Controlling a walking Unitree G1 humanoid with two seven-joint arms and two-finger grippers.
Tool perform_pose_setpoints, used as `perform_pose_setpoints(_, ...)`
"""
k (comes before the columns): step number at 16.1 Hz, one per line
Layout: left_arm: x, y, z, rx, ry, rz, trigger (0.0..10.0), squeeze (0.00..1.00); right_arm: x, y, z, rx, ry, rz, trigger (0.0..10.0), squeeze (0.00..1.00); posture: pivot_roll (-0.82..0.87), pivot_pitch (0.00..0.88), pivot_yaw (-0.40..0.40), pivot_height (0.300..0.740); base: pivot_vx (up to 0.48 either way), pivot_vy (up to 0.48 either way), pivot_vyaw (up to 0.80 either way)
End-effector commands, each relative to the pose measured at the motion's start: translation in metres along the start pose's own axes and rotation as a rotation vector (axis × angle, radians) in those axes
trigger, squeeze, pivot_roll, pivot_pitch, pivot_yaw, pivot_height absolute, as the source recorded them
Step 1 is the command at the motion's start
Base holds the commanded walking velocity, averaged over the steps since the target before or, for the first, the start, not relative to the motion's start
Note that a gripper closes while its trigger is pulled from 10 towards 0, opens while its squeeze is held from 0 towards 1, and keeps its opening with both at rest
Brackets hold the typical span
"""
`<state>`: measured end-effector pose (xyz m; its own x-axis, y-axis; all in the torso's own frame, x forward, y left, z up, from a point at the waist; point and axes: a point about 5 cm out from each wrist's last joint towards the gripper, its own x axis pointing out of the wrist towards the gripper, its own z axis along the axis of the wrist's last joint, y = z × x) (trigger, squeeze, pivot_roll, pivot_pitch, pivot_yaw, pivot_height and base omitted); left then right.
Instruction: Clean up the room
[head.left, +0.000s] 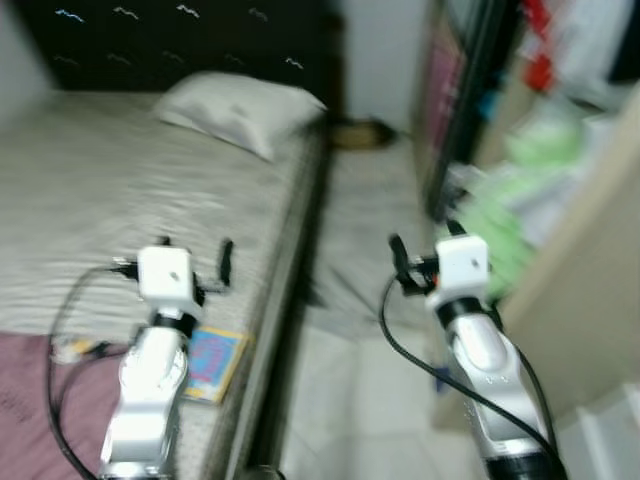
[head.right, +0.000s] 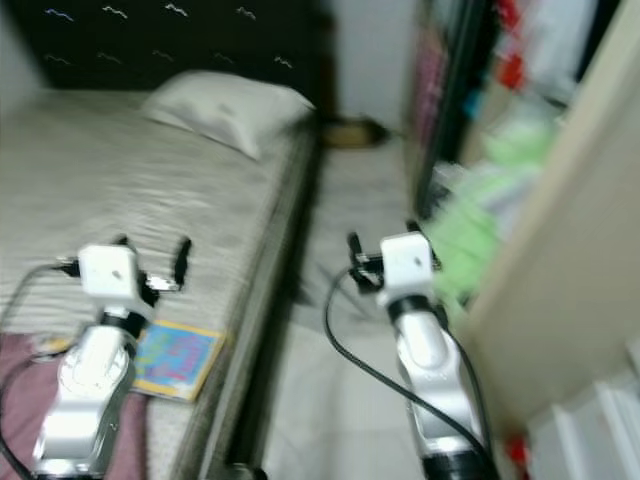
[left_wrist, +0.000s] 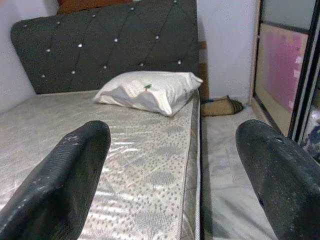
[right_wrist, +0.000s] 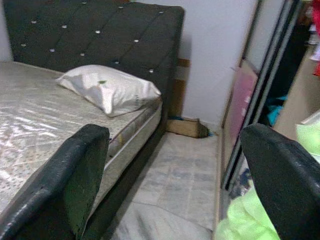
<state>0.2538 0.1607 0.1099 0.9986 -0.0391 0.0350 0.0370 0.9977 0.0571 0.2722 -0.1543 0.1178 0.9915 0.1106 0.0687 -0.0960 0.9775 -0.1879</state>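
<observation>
Head views are motion-blurred, so I'm leaning on the wrist views for detail.

My left gripper (head.left: 195, 262) is held over the near part of the bed (left_wrist: 60, 125), fingers spread wide, nothing between them. Just behind and below it, by the left arm, a colourful flat item, probably a book (head.left: 212, 362), lies on the mattress close to the bed edge. Further back on that side is a dull purple cloth (head.left: 40, 400).

My right gripper (head.left: 425, 250) hangs over the floor aisle (right_wrist: 175, 175) beside the bed, also spread open and empty. Next to it, on the outer side, light green fabric (right_wrist: 250, 220) spills from the wardrobe (head.left: 590, 230); I can't make out the individual items there.

Ahead of both grippers: bare patterned mattress, then a white pillow (left_wrist: 150, 91) lying near the aisle-side edge, against the dark tufted headboard (left_wrist: 110, 47).

Far end of the aisle, well ahead of the right gripper: a brown object (right_wrist: 187, 127) on the floor at the wall, too small to identify.
</observation>
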Motion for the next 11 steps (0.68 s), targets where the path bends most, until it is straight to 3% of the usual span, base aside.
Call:
perform_pose_setpoints(1,0.0007,0.0032,0.0031,0.017,-0.010,0.005,10.0,0.00,0.0005,0.0009,-0.0001,0.009,-0.001,0.000,10.0,0.00,-0.08,0.000,0.027,0.740,0.000,0.000,0.80)
perform_pose_setpoints(11,0.0013,0.0016,0.0033,0.011,-0.013,-0.002,10.0,0.00,0.0016,0.0015,0.0004,0.011,-0.007,0.007,10.0,0.00,-0.08,0.000,0.027,0.740,0.000,0.000,0.80)
